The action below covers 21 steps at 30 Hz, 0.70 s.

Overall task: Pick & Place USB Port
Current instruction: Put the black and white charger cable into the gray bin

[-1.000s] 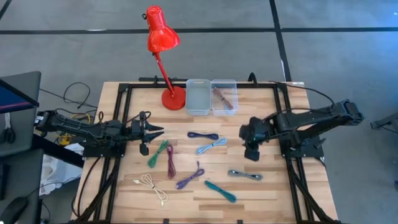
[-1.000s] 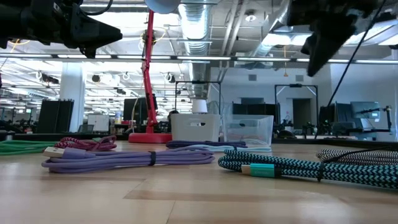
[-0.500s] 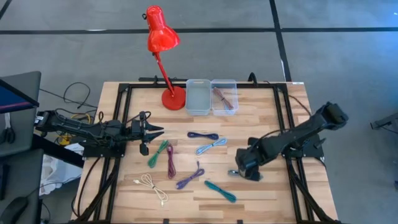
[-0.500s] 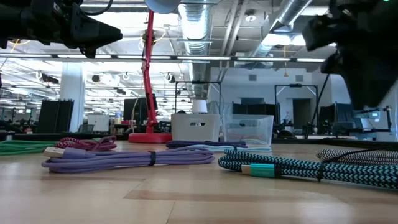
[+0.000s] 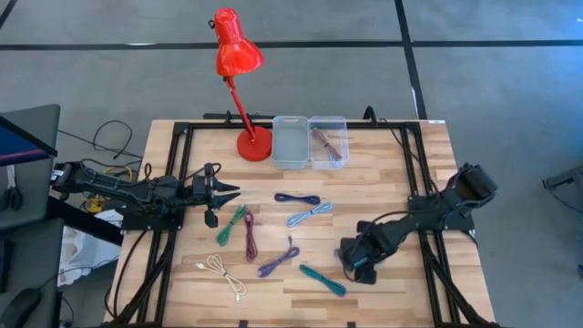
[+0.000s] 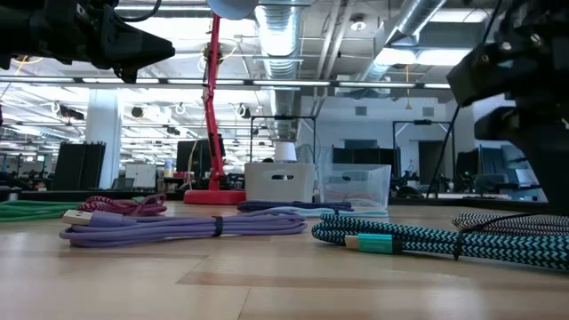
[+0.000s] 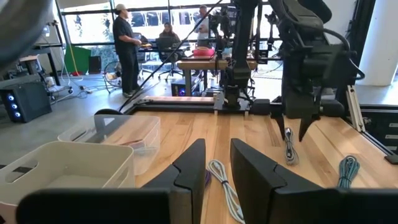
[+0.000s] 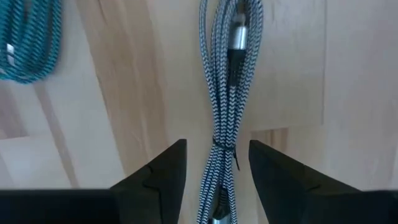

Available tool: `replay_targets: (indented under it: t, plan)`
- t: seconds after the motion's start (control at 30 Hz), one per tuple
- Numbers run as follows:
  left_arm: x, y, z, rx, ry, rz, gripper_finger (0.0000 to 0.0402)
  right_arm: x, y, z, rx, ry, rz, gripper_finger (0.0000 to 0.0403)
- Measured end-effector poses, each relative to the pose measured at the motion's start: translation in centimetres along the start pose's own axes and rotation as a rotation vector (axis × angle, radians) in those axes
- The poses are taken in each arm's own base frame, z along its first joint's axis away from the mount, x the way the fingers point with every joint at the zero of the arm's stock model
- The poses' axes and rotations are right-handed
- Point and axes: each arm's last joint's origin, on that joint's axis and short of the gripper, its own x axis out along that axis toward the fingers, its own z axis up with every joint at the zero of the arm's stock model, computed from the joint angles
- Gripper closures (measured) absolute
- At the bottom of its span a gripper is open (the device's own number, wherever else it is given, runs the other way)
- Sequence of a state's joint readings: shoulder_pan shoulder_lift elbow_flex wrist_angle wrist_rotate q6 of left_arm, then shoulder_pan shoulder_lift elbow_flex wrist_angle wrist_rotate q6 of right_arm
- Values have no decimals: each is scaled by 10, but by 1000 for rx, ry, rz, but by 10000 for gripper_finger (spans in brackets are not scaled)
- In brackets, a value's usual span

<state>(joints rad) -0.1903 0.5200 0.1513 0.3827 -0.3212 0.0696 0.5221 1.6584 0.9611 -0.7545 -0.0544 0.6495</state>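
A grey-and-white braided USB cable (image 8: 227,93), tied in a bundle, lies flat on the wooden table. My right gripper (image 8: 214,163) hovers right above it, pointing down and open, one finger on each side of the bundle near its tie, touching nothing. In the high view the right gripper (image 5: 357,262) covers this cable; the left wrist view shows the cable (image 7: 289,148) below it. My left gripper (image 5: 228,191) waits open above the table's left side.
Other bundled cables lie around: teal (image 5: 323,280), purple (image 5: 279,259), maroon (image 5: 250,237), green (image 5: 230,225), white (image 5: 223,273), light blue (image 5: 310,214), dark blue (image 5: 298,198). A white bin (image 5: 291,141) and a clear bin (image 5: 328,141) holding a cable stand at the far edge beside a red lamp (image 5: 241,55).
My right gripper has swung from the table's middle right toward the near edge and come down, tipping to point at the table, until it stands over the grey braided cable. The cables have not moved.
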Motion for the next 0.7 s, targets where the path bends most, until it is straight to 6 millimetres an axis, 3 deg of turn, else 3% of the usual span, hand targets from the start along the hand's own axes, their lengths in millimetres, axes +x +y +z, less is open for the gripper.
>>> replay_targets:
  t: [0.37, 0.63, 0.7]
  plan:
    - [0, 0, 0, 0, 0, 0, 326, 24, 0, 3, -10, 61, -66, 277]
    - [0, 0, 0, 0, 0, 0, 326, 18, -3, 3, -51, 19, -83, 381]
    - [0, 0, 0, -5, 0, 0, 326, 14, -3, 5, -59, -20, -94, 387]
